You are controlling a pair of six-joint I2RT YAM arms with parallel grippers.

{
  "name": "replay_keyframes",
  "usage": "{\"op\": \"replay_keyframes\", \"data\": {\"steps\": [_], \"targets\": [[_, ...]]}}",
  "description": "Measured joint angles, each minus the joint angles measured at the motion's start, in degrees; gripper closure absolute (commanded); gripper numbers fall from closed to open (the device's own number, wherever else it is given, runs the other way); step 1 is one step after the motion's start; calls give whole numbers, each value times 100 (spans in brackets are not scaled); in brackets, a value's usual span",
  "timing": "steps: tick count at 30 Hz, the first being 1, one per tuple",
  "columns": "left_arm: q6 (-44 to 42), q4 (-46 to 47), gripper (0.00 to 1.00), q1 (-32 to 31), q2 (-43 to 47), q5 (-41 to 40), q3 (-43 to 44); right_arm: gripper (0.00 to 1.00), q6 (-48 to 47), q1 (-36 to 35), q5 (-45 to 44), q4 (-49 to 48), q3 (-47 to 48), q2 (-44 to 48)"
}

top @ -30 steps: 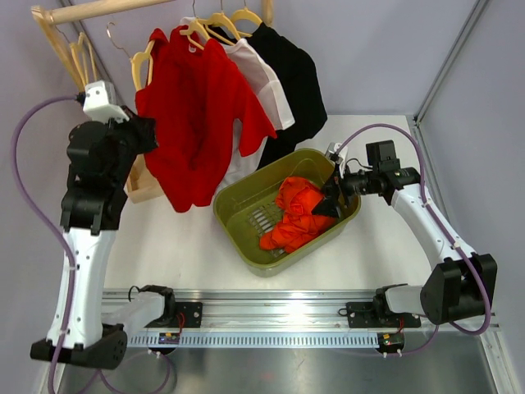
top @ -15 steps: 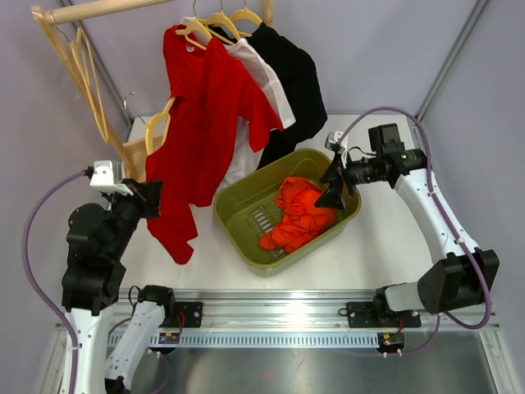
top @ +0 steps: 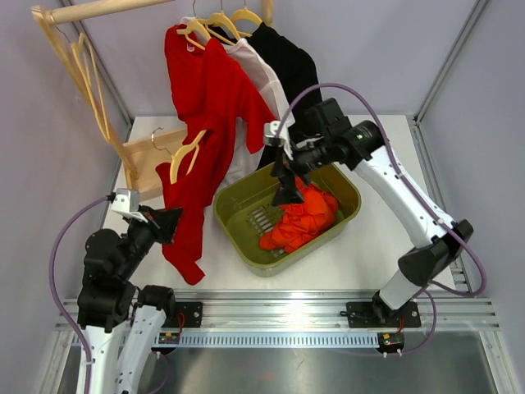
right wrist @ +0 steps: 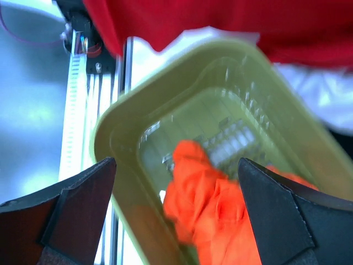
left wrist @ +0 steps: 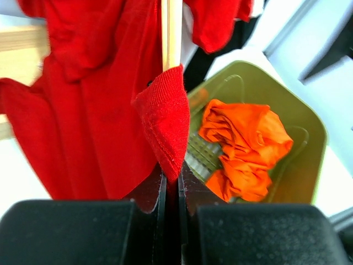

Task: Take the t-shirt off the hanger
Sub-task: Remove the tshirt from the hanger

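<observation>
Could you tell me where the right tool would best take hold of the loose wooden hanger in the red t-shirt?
I'd grip the hanger by its bare wooden arm near the hook, coming from above on the basket side: it lies exposed on the red t-shirt, while the left tool pins the cloth lower down.

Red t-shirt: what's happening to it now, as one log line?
left fingers: shut on red t-shirt edge | right fingers: open over basket | hanger: sticking out of t-shirt | orange cloth: in basket
</observation>
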State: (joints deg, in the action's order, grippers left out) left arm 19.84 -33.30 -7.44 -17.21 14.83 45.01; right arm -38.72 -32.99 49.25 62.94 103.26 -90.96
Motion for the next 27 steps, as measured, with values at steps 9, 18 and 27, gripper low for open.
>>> {"op": "replay_keyframes", "data": {"steps": [9,18,27], "targets": [[341,168,100,0,402,535,-560,0,1401,-1062,-844,-363,2424,-1635],[457,144,100,2,487,730,-623,1,3115,-1705,-3130,-2142,1823,-1781],[466,-186,100,0,710,723,-614,9,3477,-1725,-4951,-2990,1572,-1781]]}}
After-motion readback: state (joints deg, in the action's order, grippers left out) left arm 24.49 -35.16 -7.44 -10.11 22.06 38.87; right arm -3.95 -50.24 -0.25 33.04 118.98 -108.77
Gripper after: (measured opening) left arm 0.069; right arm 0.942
